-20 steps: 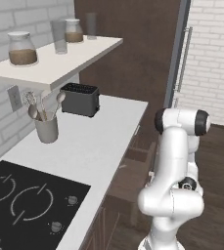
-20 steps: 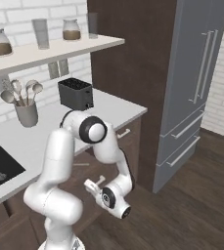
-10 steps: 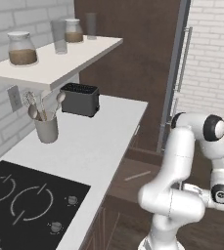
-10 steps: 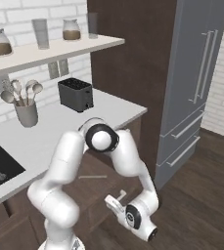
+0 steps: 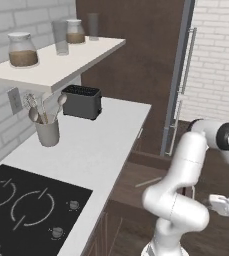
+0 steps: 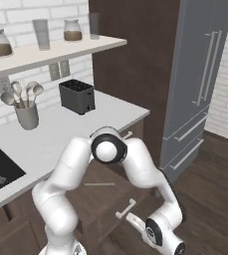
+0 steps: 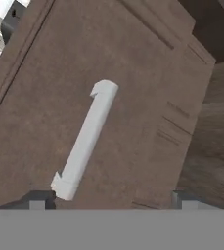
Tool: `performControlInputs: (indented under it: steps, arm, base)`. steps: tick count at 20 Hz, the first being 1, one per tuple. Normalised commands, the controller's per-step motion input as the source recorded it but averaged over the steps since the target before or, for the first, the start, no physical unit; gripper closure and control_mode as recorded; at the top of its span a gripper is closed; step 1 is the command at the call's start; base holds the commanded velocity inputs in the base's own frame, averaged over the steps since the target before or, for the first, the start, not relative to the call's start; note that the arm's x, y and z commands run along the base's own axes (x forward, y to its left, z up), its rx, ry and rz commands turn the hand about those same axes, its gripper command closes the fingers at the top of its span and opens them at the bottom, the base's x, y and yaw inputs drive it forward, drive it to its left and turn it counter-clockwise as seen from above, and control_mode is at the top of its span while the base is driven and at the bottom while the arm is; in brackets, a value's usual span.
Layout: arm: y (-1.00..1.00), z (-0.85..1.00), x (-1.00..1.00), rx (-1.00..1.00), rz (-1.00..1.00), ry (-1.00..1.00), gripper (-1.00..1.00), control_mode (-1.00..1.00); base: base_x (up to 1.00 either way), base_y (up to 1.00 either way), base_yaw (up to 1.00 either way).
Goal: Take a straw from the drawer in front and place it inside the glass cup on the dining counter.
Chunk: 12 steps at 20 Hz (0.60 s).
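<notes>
The pincer (image 7: 111,199) stood wide open with nothing between its two dark fingertips (image 7: 37,199), which rose far apart at the bottom of the hand view, one just below the lower end of a pale bar handle (image 7: 84,139). That handle ran slantwise across the flat dark brown front of the drawer (image 7: 128,88), and the hand faced it squarely from close by without touching it. In the right base view the hand hung low in front of the cabinets, just beside the same handle (image 6: 125,208), with the arm bent down to it from the shoulder. The drawer (image 5: 146,182) was pulled out from under the white worktop (image 5: 101,145), and the straw (image 6: 99,184) lay flat on its floor as a thin pale line, well apart from the hand. Farther off on the worktop stood a black toaster (image 5: 81,101) and a grey pot of utensils (image 5: 47,131), with the black cooktop (image 5: 26,205) nearer the camera.
</notes>
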Motion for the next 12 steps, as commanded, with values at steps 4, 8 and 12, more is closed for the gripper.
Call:
performControlInputs:
  steps: [4, 8, 12]
  arm:
    - [-0.27, 0.88, -0.61, -0.32, -0.07, 0.0, -1.0, -1.0]
    - [0.14, 1.0, -0.41, -0.26, -0.04, -0.02, -1.0, -1.0]
    - [0.39, 1.0, -0.11, -0.26, -0.02, 0.0, -1.0, -1.0]
  base:
    - [0.0, 0.0, 0.0]
    - [0.0, 0.0, 0.0]
    - [0.0, 0.0, 0.0]
